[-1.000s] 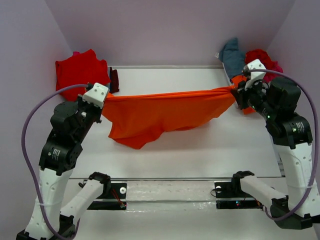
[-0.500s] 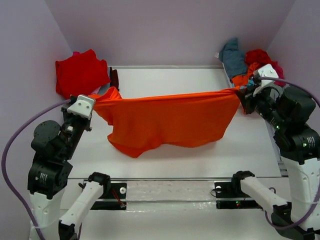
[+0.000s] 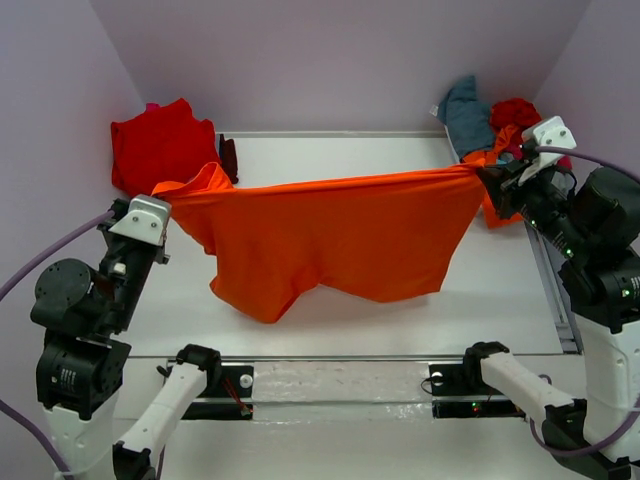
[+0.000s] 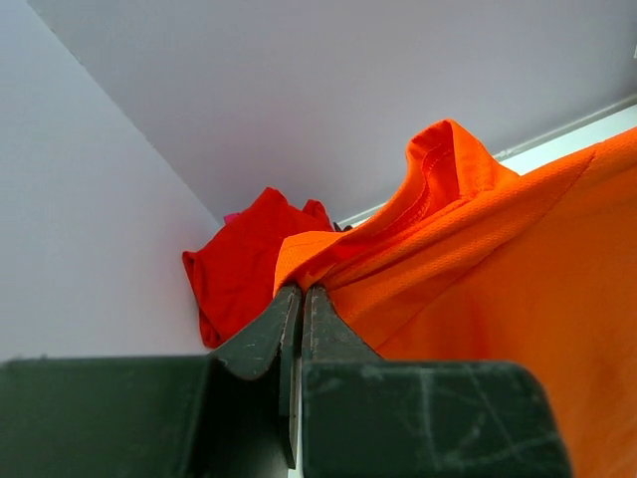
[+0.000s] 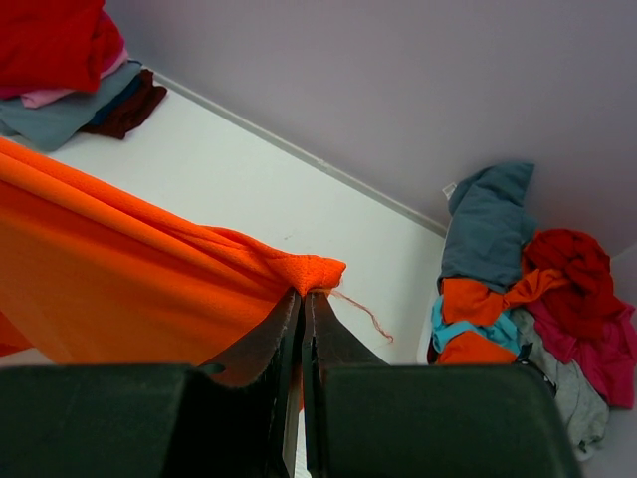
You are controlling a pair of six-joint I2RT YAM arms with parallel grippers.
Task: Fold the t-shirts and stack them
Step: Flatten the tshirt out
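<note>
A bright orange t-shirt hangs stretched above the white table between both arms, its lower edge drooping toward the front left. My left gripper is shut on the shirt's left end, where a fold of orange cloth bunches above the closed fingertips. My right gripper is shut on the right corner, and a loose thread trails from the pinched cloth. A red t-shirt lies on a stack at the back left, also visible behind the left fingers.
A heap of crumpled t-shirts in teal, red, magenta, orange and grey sits at the back right. A dark maroon cloth lies beside the red stack. Purple walls close in the table on three sides. A clear rail spans the near edge.
Both grippers have moved apart and up, the left one further left, the right one further right. The orange t-shirt now spreads wider and hangs as a flatter sheet.
</note>
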